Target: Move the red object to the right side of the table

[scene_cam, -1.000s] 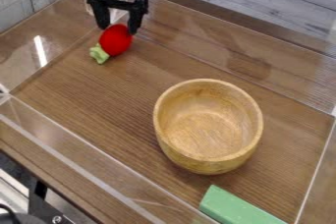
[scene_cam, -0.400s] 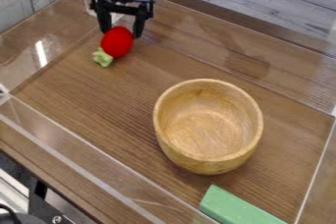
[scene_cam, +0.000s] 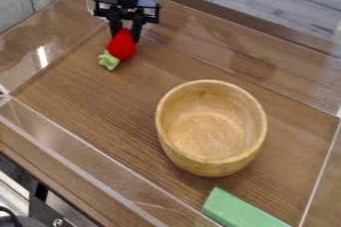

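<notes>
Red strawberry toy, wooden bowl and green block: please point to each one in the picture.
red strawberry toy [scene_cam: 120,44]: camera view, on its red body.
wooden bowl [scene_cam: 210,157]: camera view, on its near outer wall.
green block [scene_cam: 242,211]: camera view, on its flat top.

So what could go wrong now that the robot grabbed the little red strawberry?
The gripper is shut on only the top of the red object, so it might slip out when lifted. The wooden bowl sits toward the right side, so the toy could bump it or drop inside if carried low. The clear wall borders the table on the right, so going too far could knock it.
</notes>
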`<action>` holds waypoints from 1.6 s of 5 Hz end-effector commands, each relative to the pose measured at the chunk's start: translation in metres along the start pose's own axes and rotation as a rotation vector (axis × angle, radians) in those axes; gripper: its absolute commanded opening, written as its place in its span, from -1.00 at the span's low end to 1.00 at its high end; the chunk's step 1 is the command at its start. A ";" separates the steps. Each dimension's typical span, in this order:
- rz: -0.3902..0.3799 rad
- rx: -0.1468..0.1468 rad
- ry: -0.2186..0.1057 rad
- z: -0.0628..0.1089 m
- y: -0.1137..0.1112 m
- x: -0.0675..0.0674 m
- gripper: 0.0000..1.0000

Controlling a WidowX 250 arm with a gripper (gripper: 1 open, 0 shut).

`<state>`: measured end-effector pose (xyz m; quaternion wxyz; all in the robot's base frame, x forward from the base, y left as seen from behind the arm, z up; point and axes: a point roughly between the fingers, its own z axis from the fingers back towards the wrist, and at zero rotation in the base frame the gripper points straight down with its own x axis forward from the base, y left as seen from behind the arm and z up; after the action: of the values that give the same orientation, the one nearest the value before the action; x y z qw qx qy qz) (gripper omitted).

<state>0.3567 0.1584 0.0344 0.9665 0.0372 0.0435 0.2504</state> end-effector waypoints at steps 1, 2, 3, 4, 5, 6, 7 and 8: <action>0.017 -0.010 -0.090 0.033 0.013 0.002 1.00; -0.056 -0.009 -0.101 0.035 0.005 0.006 -1.00; -0.033 -0.024 -0.123 0.049 0.002 -0.005 -1.00; -0.011 -0.038 -0.146 0.065 -0.004 -0.016 -1.00; -0.014 -0.054 -0.155 0.078 -0.014 -0.014 -1.00; -0.010 -0.051 -0.155 0.077 -0.024 -0.007 -1.00; -0.039 -0.048 -0.157 0.088 -0.040 -0.013 -1.00; -0.066 -0.039 -0.153 0.093 -0.052 -0.019 -1.00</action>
<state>0.3668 0.0989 0.0912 0.9754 0.0324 0.0133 0.2174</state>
